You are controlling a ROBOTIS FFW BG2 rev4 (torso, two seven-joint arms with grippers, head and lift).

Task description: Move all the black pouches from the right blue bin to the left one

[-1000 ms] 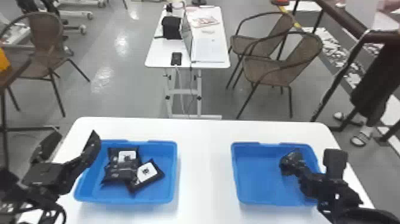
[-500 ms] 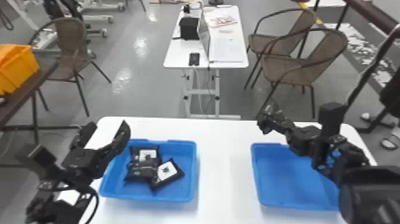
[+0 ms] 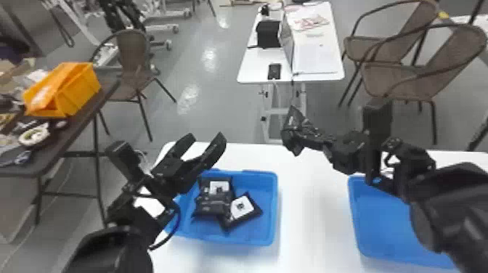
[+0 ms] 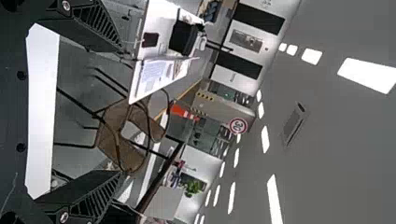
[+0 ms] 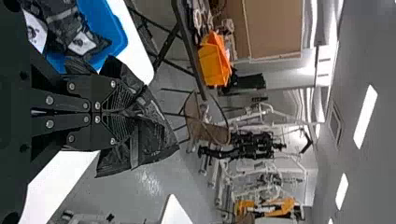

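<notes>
Pouches (image 3: 214, 204) lie in the left bin (image 3: 269, 219) by our spread left jaws; another pouch (image 5: 156, 140) is clamped between our right jaws. We judge that one undelivered; back from those jaws, the right bin (image 3: 385, 225) is partly hidden.

We find the left blue bin (image 3: 256, 232) and right blue bin (image 3: 385, 225) to be smooth plastic. We record the black pouches (image 3: 214, 205) as creased plastic film with a glossy sheen. We note a smooth white tabletop (image 3: 312, 225), a polished, light-reflecting floor (image 3: 203, 119), and an orange bin (image 3: 80, 90) of smooth-looking plastic.
</notes>
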